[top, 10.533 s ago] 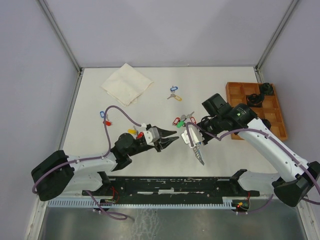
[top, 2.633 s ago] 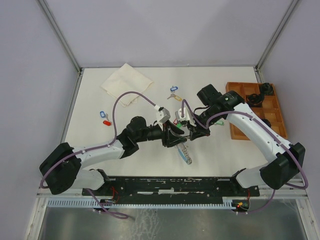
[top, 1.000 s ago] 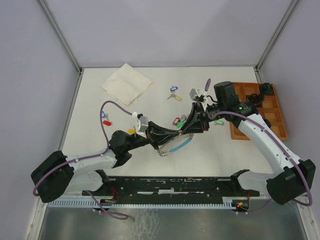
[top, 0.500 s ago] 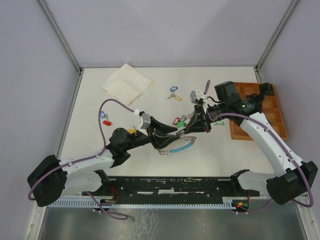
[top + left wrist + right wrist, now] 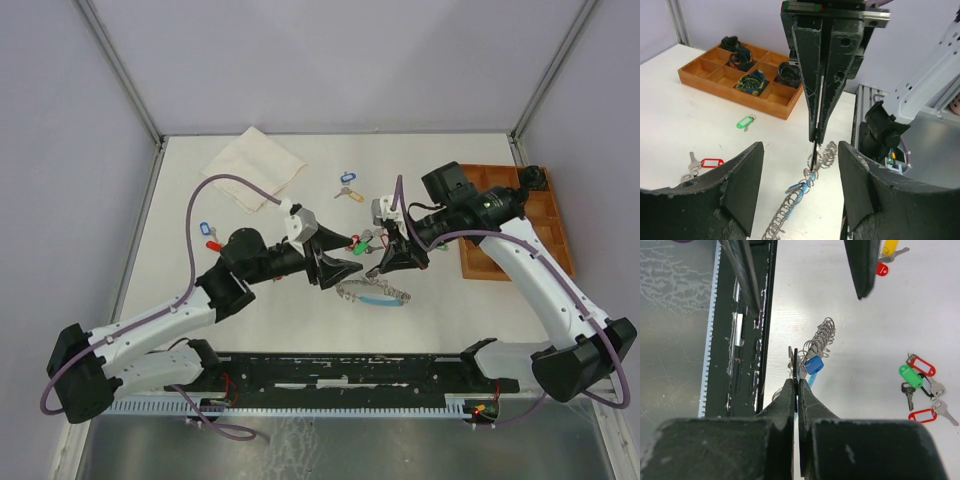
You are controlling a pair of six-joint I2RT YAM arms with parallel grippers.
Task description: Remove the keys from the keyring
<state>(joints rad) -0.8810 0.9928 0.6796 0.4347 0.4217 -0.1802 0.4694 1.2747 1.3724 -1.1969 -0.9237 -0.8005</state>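
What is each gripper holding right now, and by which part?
The right gripper is shut on the keyring, pinching a thin metal piece at the end of its beaded chain, beside the blue part. The left gripper is open and holds nothing.

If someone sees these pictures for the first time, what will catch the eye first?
Two grippers face each other tip to tip over the table. The right gripper is shut on one end of the keyring, whose chain trails down, and the left gripper gapes open opposite it. Next comes the orange wooden tray at the right edge.

Keyring [image 5: 373, 293] in right gripper, above table [image 5: 180, 200] — tray [image 5: 548, 222] far right
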